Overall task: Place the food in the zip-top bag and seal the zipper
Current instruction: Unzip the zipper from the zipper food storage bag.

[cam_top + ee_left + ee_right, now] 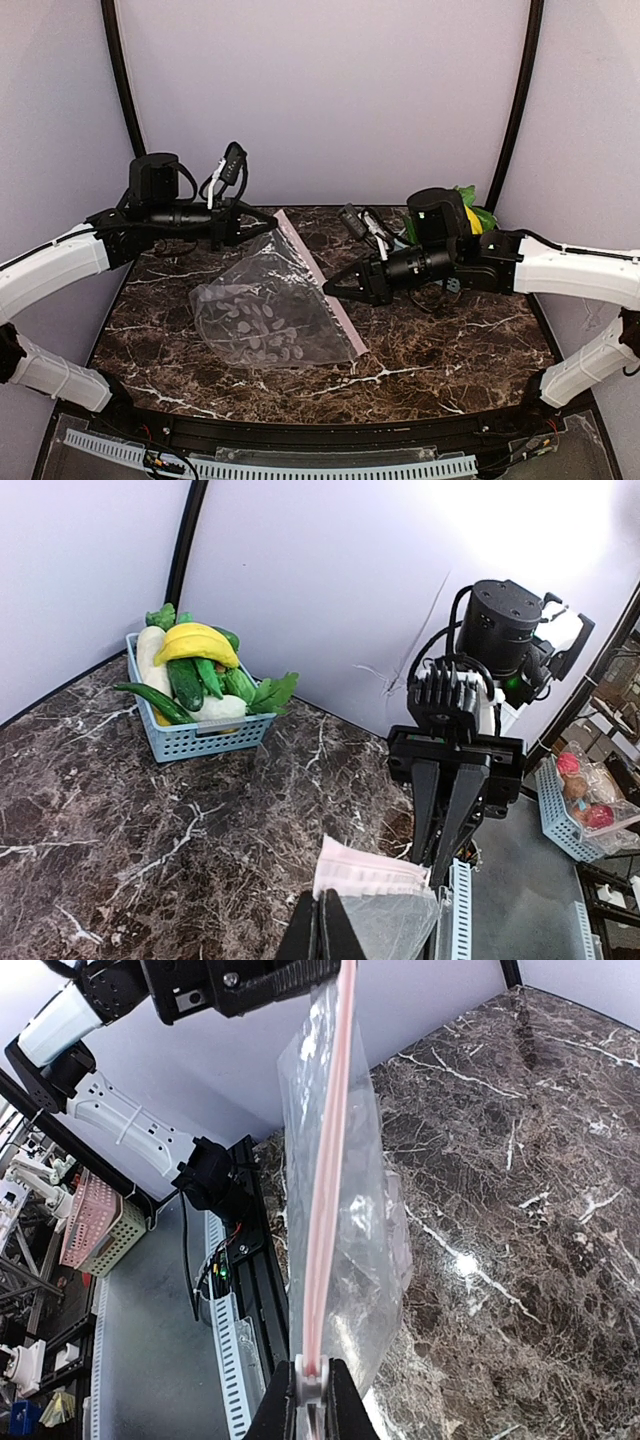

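Just one bag (pixel 262 315); two hands (pixel 270 226) (pixel 328 287) pinching.

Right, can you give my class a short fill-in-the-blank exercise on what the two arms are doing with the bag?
The left gripper and the right gripper each pinch the ___ zipper.
The yellow banana bunch lies in the blue-grey ___.
The zip-top bag holds ___ food.
Missing: pink; basket; no.
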### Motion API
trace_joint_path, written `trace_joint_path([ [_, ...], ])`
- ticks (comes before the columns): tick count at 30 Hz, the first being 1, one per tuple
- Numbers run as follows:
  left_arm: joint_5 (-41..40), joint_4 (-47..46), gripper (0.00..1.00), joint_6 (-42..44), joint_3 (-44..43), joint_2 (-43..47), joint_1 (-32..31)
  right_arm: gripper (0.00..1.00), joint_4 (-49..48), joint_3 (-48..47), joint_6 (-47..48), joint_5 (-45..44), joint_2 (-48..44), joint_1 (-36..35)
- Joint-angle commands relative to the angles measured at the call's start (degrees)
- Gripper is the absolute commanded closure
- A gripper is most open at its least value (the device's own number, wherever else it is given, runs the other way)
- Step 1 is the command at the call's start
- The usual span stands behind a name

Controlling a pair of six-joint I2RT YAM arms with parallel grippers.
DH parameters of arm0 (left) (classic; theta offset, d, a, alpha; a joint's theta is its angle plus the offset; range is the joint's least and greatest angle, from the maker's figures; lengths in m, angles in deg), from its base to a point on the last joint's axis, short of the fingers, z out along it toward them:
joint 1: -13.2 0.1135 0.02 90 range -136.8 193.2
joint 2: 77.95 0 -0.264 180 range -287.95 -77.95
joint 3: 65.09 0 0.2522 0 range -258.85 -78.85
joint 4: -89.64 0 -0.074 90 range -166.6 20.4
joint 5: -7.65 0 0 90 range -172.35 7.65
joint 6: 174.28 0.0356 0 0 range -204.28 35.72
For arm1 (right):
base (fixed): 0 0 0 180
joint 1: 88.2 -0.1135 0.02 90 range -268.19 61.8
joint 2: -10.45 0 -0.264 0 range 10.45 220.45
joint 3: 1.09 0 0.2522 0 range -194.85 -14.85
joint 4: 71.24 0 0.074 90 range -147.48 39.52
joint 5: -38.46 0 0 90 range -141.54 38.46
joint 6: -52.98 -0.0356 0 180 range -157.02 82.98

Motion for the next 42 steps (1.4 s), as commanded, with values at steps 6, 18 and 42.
trace_joint_path([
  [6,-6.7,-0.9,0.99,0.6,1.1,4.0,4.5,1.00,2.9,2.9,-1.2,1.2,0.4,-0.1],
  [18,-9.5,-0.4,0.99,1.1,1.3,5.5,7.2,1.00,3.2,5.1,-2.2,1.0,0.0,-0.2],
  [42,-0.4,-3.3,0.99,0.2,1.2,4.5,7.5,0.82,4.7,6.1,-3.6,0.5,-2.0,-0.2],
])
